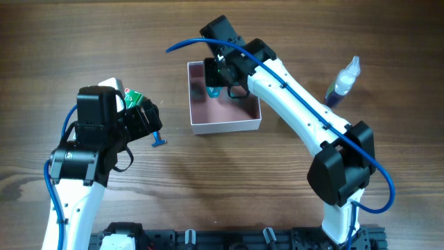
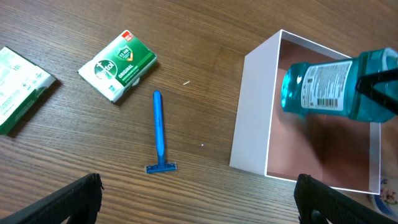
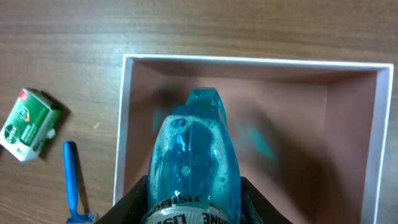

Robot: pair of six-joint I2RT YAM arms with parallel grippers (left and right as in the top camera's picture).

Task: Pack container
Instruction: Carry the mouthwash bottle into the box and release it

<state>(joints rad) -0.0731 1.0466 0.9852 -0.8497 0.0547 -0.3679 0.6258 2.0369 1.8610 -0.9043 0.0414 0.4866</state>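
Square white container (image 1: 225,125), pink inside, on wooden table (image 1: 222,180). Right jaws clamped on teal mouthwash bottle (image 2: 329,87), held over container's pink floor. Left jaws spread wide, empty, near blue razor (image 2: 160,134) and green box (image 2: 118,65), left of container.

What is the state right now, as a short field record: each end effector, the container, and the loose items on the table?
right end effector: shut on teal mouthwash bottle, held over the container's pink inside
left end effector: open, empty, above the table left of the container
container: open-top, no other item visible inside
loose, left of container: blue razor, green box, second green box
loose, right of container: spray bottle
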